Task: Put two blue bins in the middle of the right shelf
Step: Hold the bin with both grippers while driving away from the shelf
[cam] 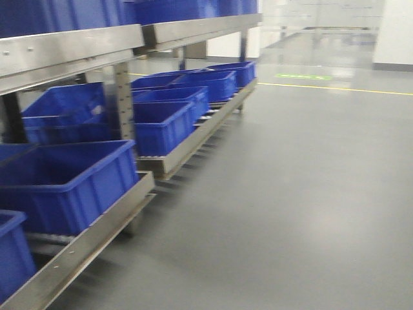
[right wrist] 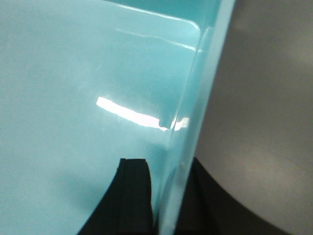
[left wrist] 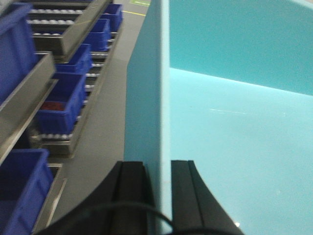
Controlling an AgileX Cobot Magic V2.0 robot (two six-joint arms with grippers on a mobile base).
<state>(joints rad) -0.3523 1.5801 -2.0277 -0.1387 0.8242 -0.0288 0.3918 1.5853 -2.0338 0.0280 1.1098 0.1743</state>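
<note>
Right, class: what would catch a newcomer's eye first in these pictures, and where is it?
The pale cyan bin fills both wrist views, its walls clamped by the left pincer and right pincer. In the front view, dark blue bins line steel racks on the left, beside grey floor.

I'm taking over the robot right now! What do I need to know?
Left end effector: shut on a pale blue bin at its side wall, one finger inside, one outside.
Right end effector: shut on a pale blue bin wall likewise.
One bin or two nested: cannot tell.
Done: bin gripped. No pale blue bin shows on the steel racks, only dark blue bins.
Left: carry to the right shelf's middle level, set down, release. Which level that is, the front view doesn't settle.
</note>
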